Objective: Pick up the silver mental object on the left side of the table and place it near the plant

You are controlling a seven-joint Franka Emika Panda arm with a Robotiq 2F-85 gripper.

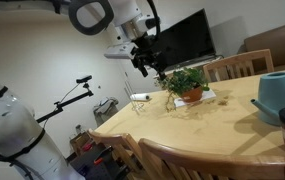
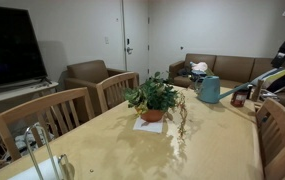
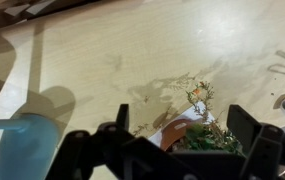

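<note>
Pincer (image 1: 141,67) apart, empty, off to the side of plant (image 1: 187,82). I should centre over silver object (image 1: 137,98), then descend squarely.

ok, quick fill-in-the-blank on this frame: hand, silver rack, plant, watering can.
1. The hand has its jaws ___ and holds nothing.
2. The silver wire rack is standing on the ___.
3. The teal watering can and the rack are on ___ sides of the plant.
Missing words: open; table; opposite.
</note>
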